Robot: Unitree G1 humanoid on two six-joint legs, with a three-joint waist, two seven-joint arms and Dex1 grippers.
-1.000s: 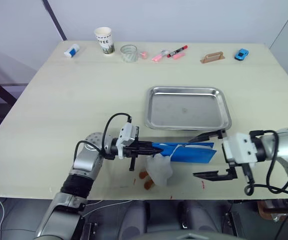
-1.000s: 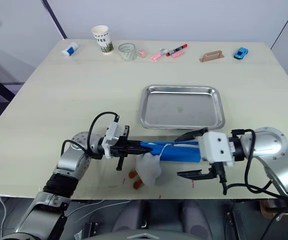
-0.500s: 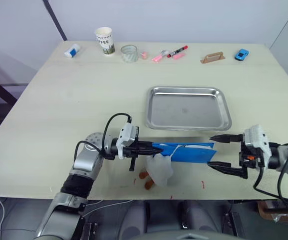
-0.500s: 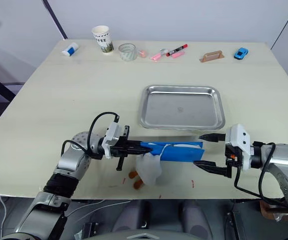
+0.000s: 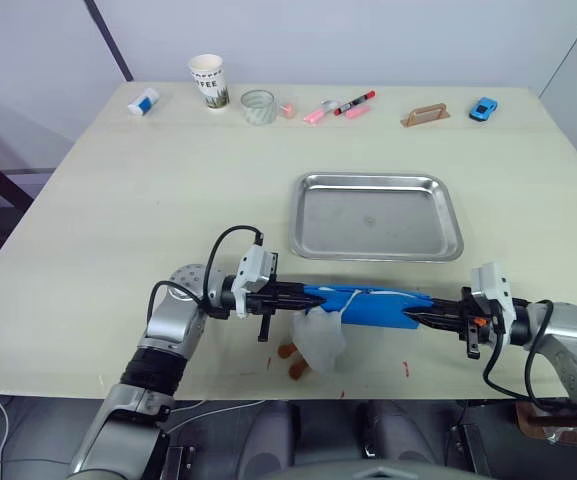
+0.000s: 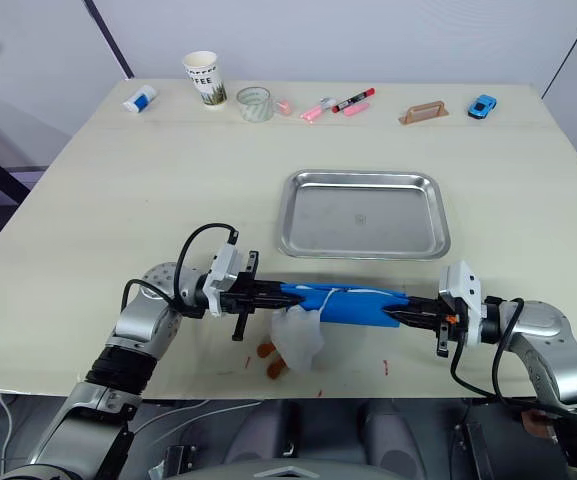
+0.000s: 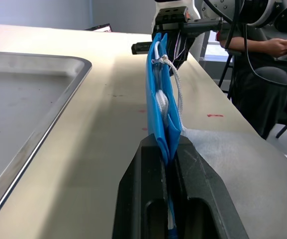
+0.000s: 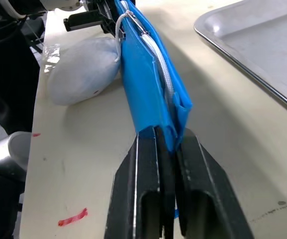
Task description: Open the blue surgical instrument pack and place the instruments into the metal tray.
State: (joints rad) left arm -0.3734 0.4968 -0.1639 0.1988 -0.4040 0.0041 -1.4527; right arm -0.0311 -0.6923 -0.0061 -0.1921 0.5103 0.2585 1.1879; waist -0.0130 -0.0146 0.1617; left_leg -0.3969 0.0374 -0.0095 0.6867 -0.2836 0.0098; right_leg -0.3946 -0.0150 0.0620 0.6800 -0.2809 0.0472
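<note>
The paper cup [image 5: 208, 80] at the far left of the bench [image 5: 118, 230] carries dark print, of which the letters "FEE" can be made out on its side. Nothing else on the bench bears lettering that can be read.

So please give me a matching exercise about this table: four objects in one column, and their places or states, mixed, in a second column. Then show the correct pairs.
Objects:
1. blue surgical instrument pack
2. metal tray
3. paper cup
4. small blue toy car

Places or states:
A. at the far edge of the table, toward the robot's right
B. gripped at both ends by the left end effector and the right end effector
C. holds no instruments
D. at the far edge, toward the robot's left

Pairs: 1-B, 2-C, 3-D, 4-A
</note>
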